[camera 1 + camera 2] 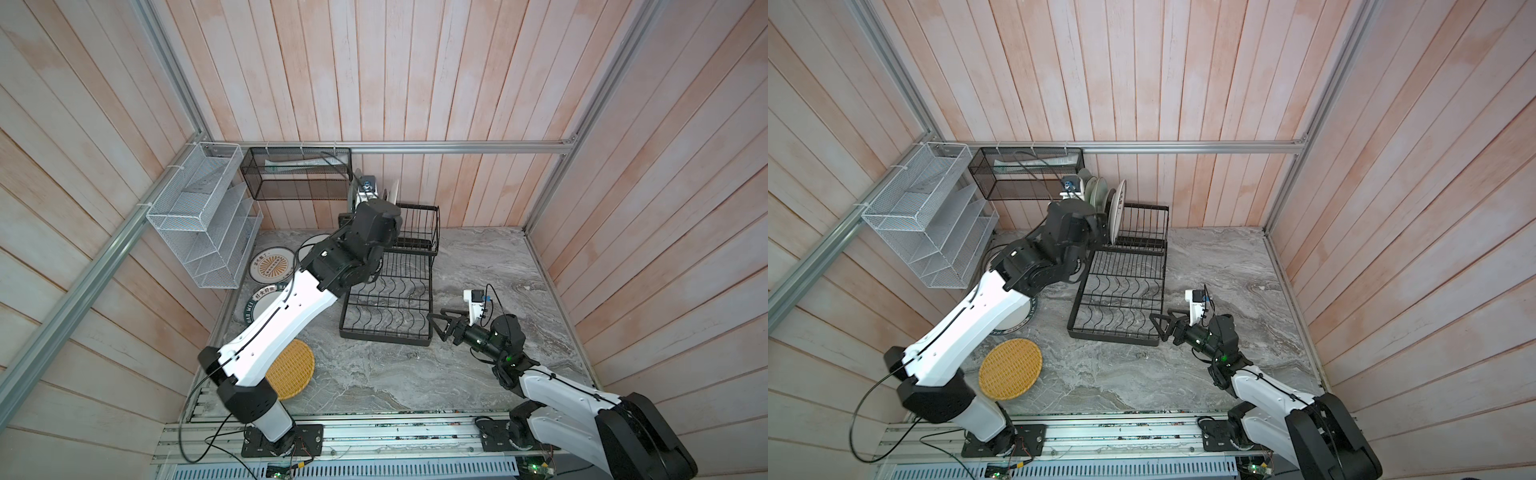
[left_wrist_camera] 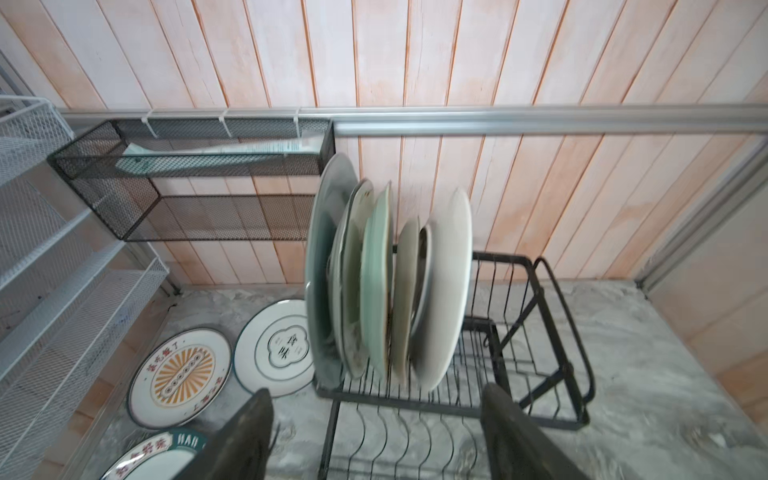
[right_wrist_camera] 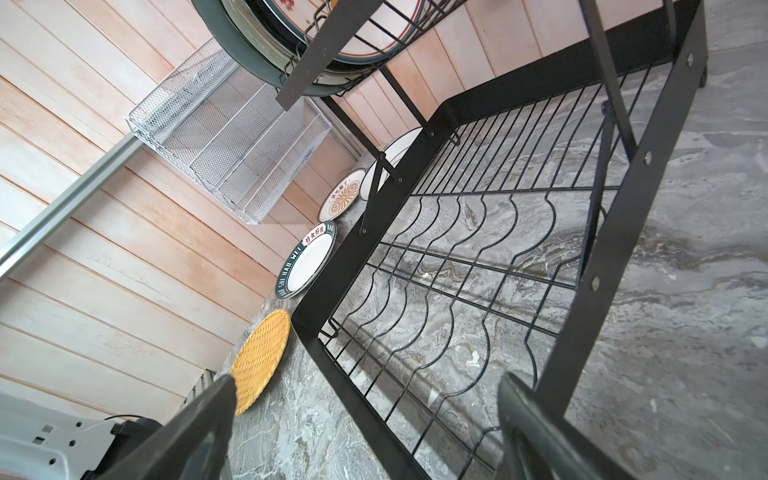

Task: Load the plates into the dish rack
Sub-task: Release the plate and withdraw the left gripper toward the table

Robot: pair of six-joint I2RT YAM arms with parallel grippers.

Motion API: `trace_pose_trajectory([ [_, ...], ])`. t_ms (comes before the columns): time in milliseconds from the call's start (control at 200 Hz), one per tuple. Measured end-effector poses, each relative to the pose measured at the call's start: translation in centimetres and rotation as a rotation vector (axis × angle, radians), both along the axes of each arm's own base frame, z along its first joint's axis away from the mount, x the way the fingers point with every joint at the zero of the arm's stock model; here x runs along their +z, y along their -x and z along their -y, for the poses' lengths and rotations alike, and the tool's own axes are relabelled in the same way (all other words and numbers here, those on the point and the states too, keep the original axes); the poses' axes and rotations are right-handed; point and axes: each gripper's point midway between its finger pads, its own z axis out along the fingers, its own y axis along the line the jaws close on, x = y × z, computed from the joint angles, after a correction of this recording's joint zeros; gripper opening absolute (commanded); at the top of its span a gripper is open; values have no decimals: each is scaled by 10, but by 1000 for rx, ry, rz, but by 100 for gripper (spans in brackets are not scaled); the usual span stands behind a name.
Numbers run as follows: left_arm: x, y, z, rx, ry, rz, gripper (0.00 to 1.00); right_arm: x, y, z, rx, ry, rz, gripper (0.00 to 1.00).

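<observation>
Upright, plates [image 2: 376, 282] stand edge-on in the dish rack [image 1: 384, 338]; left gripper [image 2: 376, 392] and right gripper [image 3: 365, 380] gape.

A white mesh organizer [image 1: 199, 216] hangs on the left rail [image 1: 104, 253], fastened by white ties [image 1: 179, 168]. A black mesh basket [image 1: 297, 174] hangs just beside it on the back rail [image 1: 457, 146] and holds a pale flat item [image 1: 291, 164]. The desk [image 1: 478, 270] is grey marble. The walls [image 1: 415, 83] are wood-panelled.

Robotics test cell staged as a kitchen: plank walls [image 1: 374, 62] on aluminium framing [image 1: 457, 146] enclose a marble-look counter [image 1: 478, 266] holding a dish rack [image 1: 384, 337]; slotted mounting rail [image 1: 395, 434] bolted along 6 o'clock.
</observation>
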Motion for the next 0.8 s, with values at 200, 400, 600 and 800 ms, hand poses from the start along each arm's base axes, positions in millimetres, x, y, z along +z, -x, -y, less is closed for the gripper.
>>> trace_pose_trajectory([
  [200, -75, 60, -66, -49, 121, -103, 95, -3, -8, 9, -71, 34, -13, 98],
  [400, -176, 92, -87, -85, 236, -288, 87, -31, -26, 21, -180, 130, -120, 97],
  [600, -272, 91, -85, -72, 296, -538, 75, -43, -39, 31, -256, 213, -190, 98],
  [800, -310, 68, -72, -84, 314, -627, 61, -47, -33, 36, -264, 247, -229, 98],
])
